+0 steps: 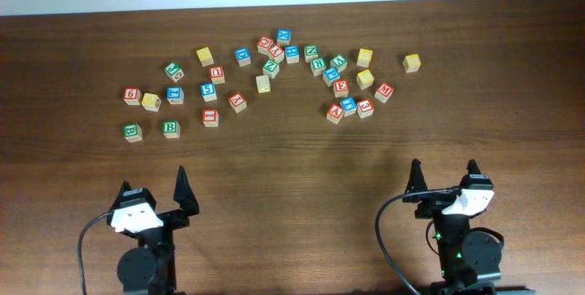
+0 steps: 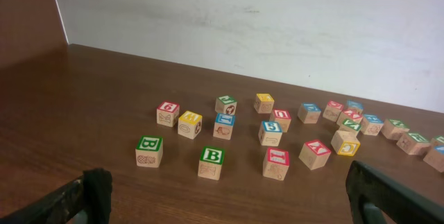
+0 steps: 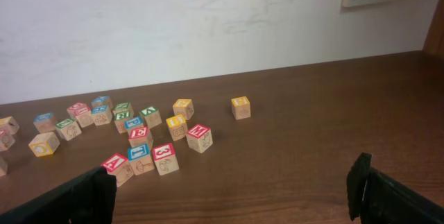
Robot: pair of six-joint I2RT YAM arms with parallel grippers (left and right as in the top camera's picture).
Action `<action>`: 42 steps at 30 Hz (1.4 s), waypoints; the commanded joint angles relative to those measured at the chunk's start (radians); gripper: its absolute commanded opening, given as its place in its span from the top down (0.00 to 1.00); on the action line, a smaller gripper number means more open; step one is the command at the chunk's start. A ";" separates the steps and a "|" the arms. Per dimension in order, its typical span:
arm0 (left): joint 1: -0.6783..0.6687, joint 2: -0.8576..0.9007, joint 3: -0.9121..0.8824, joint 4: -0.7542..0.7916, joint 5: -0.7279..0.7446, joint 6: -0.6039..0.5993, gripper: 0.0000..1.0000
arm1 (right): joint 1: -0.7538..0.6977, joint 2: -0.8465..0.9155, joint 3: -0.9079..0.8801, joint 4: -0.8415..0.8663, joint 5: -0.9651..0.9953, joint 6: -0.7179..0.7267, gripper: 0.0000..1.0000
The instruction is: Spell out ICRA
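Note:
Small wooden letter cubes lie scattered across the far half of the brown table. The red "I" cube sits at the near left of the scatter. A yellow "C" cube lies in the middle. The red "A" cube is the nearest cube on the right. A green cube that looks like "R" rests in the right cluster. My left gripper and right gripper stand open and empty near the front edge, well short of the cubes.
Two green "B" cubes sit closest to the left gripper. A lone yellow cube lies at the far right. A white wall rises behind the table's far edge.

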 commanded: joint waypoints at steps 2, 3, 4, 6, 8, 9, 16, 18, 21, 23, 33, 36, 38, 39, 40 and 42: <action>-0.004 0.000 -0.003 -0.002 -0.011 0.016 0.01 | -0.008 -0.008 -0.005 -0.008 0.009 -0.007 0.02; -0.004 0.000 -0.003 -0.002 -0.011 0.016 0.01 | -0.008 -0.008 -0.005 -0.008 0.009 -0.007 0.02; -0.004 0.000 -0.003 -0.001 -0.011 0.016 0.01 | -0.008 -0.008 -0.005 -0.008 0.009 -0.007 0.02; -0.004 0.000 -0.003 -0.002 -0.011 0.016 0.01 | -0.008 -0.008 -0.005 -0.008 0.009 -0.007 0.02; -0.004 0.000 -0.003 -0.001 -0.011 0.016 0.01 | -0.008 -0.008 -0.005 -0.008 0.009 -0.007 0.02; -0.004 0.000 -0.003 -0.002 -0.011 0.016 0.01 | -0.008 -0.008 -0.005 -0.008 0.009 -0.007 0.02; -0.004 0.000 -0.003 -0.002 -0.011 0.016 0.01 | -0.008 -0.008 -0.005 -0.008 0.009 -0.007 0.02; -0.004 0.000 -0.003 -0.001 -0.011 0.016 0.01 | -0.008 -0.008 -0.005 -0.008 0.009 -0.007 0.02; -0.004 0.000 -0.003 -0.002 -0.011 0.016 0.01 | -0.008 -0.008 -0.005 -0.008 0.009 -0.007 0.02; -0.004 0.000 -0.003 0.008 -0.014 0.017 0.01 | -0.008 -0.008 -0.005 -0.008 0.009 -0.007 0.01; -0.003 0.000 -0.003 0.023 -0.041 0.016 0.01 | -0.008 -0.008 -0.005 -0.008 0.009 -0.007 0.02; -0.003 0.000 -0.002 0.079 0.045 0.016 0.01 | -0.008 -0.008 -0.005 -0.008 0.009 -0.007 0.02; -0.003 0.000 0.007 0.139 0.138 0.016 0.01 | -0.008 -0.008 -0.005 -0.008 0.009 -0.007 0.02; -0.003 0.000 0.020 0.163 0.190 0.016 0.01 | -0.008 -0.008 -0.005 -0.008 0.009 -0.007 0.02; -0.003 0.000 0.055 0.175 0.252 0.016 0.01 | -0.008 -0.008 -0.005 -0.008 0.009 -0.007 0.02; -0.003 0.000 0.135 0.147 0.286 0.016 0.01 | -0.008 -0.008 -0.005 -0.008 0.009 -0.007 0.02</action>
